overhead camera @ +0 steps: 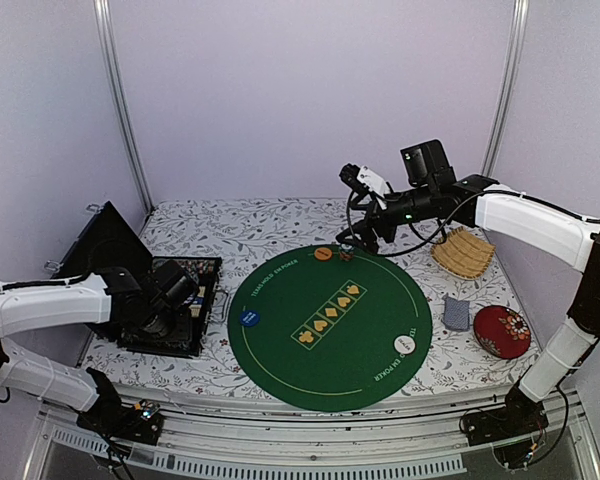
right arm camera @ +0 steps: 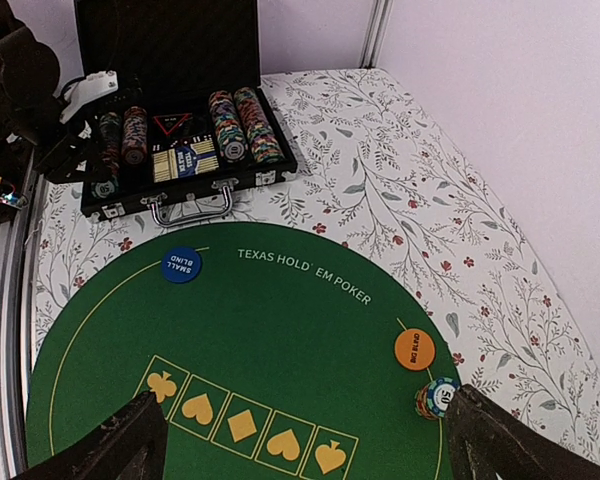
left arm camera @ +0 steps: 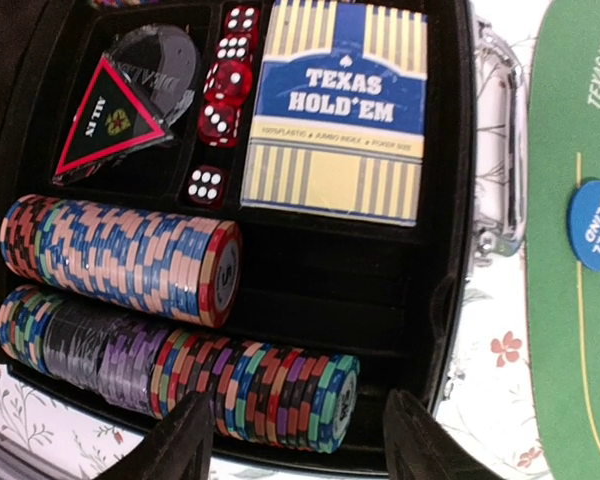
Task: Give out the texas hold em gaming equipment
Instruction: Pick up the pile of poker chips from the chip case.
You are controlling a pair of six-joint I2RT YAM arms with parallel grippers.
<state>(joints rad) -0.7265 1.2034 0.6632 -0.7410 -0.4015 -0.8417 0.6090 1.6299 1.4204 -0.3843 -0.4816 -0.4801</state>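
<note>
- L gripper (left arm camera: 295, 455): jaws half-apart, empty, by edge of case (left arm camera: 450, 200) over chip rows (left arm camera: 120, 260), left of mat (overhead camera: 280, 370).
- R gripper (right arm camera: 310, 455): wide, empty, above mat's far edge; chip stack (right arm camera: 438, 398) beside orange disc (right arm camera: 414, 349).

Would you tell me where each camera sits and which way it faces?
Top external: above and behind the arm bases, looking down on the green felt mat; left arm and right arm show.
Left wrist: over the open chip case, looking down at chip rows and card box; left fingers at bottom.
Right wrist: at the mat's far side, looking across it toward the case; right fingers in bottom corners.
Shared: the blue small blind button, in all three.
</note>
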